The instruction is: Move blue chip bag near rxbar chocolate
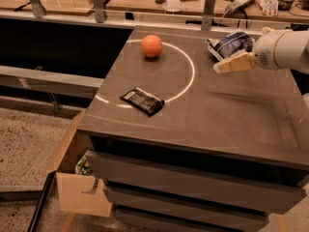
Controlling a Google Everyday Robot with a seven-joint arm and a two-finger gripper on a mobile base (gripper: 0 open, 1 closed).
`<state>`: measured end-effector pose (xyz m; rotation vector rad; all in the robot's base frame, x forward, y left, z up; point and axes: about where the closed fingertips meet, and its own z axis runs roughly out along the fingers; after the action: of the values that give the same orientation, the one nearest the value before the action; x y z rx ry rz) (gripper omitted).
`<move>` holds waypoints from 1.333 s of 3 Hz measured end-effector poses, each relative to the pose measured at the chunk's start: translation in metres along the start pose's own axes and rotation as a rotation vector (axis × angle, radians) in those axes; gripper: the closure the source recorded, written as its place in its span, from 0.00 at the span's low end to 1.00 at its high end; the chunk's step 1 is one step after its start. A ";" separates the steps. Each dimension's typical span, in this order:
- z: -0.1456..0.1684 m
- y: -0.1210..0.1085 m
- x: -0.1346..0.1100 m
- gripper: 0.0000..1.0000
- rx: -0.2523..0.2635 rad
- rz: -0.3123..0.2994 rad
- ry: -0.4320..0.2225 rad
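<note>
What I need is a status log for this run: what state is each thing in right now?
blue chip bag, crinkled, lying at the table's far right.
rxbar chocolate, flat on the table, near left, wrapper closed.
orange ball, at rest, far left.
hand, low over the table at the bag's near edge.
cardboard box, open, on the floor.

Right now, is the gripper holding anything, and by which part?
Nothing, it seems: the gripper hangs beside the blue chip bag lying on the table.
</note>
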<state>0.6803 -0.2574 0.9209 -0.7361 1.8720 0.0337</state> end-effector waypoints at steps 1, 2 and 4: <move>0.028 -0.002 0.001 0.00 0.030 -0.015 -0.018; 0.052 -0.006 0.007 0.00 0.053 -0.036 -0.012; 0.085 -0.009 0.024 0.17 0.067 -0.050 0.037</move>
<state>0.7497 -0.2459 0.8665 -0.7414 1.8800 -0.0749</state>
